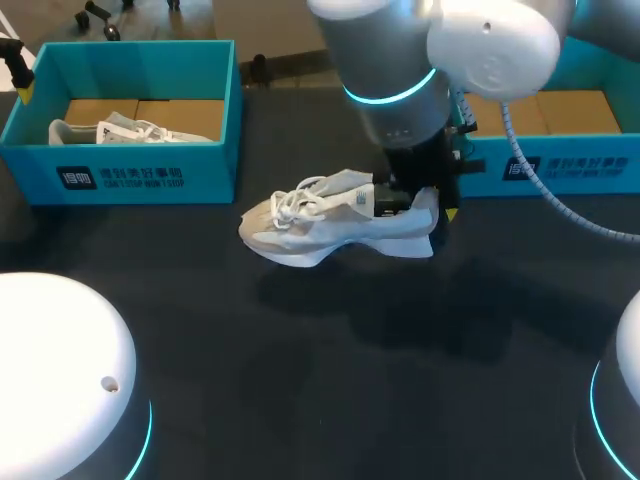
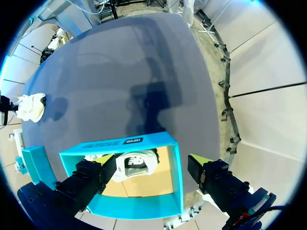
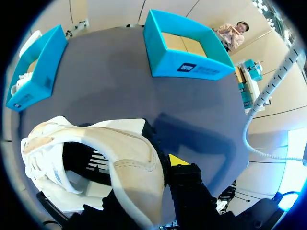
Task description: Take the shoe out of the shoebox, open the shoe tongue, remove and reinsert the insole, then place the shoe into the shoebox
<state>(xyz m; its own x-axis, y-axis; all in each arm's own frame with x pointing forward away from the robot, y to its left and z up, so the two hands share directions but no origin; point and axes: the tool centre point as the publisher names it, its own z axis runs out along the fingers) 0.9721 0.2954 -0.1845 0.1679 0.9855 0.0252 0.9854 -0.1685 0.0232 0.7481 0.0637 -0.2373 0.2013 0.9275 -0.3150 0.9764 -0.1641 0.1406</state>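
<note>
Closest to the right wrist camera, the shoe (image 3: 120, 143) is seen from its heel end. It is a white and pale grey trainer with white laces bunched at the front, a dark lining and a pale patch on the heel collar. The right gripper (image 3: 148, 170) is clamped on that heel wall: one dark finger is sunk inside the opening and the yellow-tipped finger is pressed against the outside.

In the head view the shoe is shown upright over the middle of the dark table (image 1: 350, 350), outside both boxes, with its toe towards the left shoebox (image 1: 140, 170) and its heel under the right arm. A thick white sole and a grey flap raised behind the laces are made out there, both of which the wrist view shows in part. The right shoebox (image 1: 560, 165), behind the arm, is shown with a bare cardboard floor.

Only in the left wrist view is the left gripper (image 2: 154, 165) clearly shown. Its fingers are spread wide and touch nothing, above the left shoebox, in which a second shoe (image 2: 139, 163) lies.
</note>
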